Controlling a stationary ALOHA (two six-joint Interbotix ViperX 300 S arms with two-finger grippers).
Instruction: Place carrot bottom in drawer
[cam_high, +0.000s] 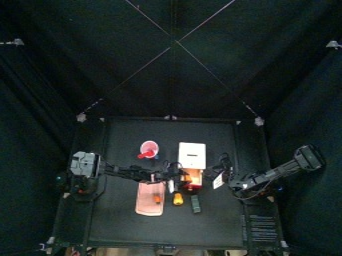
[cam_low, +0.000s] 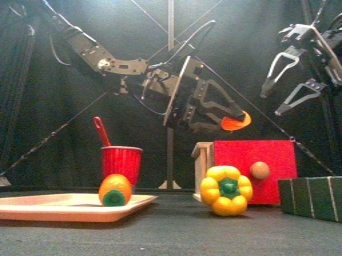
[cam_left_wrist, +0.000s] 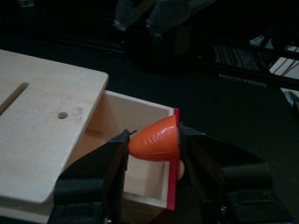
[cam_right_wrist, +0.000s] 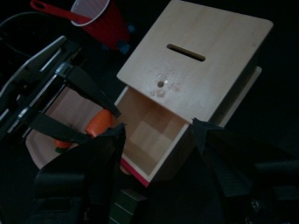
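Observation:
The carrot bottom (cam_left_wrist: 156, 145), a stubby orange piece, is pinched between the fingers of my left gripper (cam_left_wrist: 156, 138). It hangs just above the open drawer (cam_left_wrist: 126, 149), which is pulled out of its pale wooden box (cam_left_wrist: 47, 109) and has a red front. The front view shows the carrot bottom (cam_low: 238, 122) in the air, higher than the red drawer front (cam_low: 254, 162). My right gripper (cam_low: 297, 72) hangs high at the right, open and holding nothing. Its wrist view looks down on the drawer (cam_right_wrist: 149, 129) and the carrot bottom (cam_right_wrist: 100, 122).
A red cup (cam_low: 120, 160) with a spoon stands left of the box. A pale pink board (cam_low: 54, 205) carries an orange and green piece (cam_low: 115, 190). A yellow pepper (cam_low: 225, 190) sits before the drawer front, and a dark green box (cam_low: 310, 196) is at the right.

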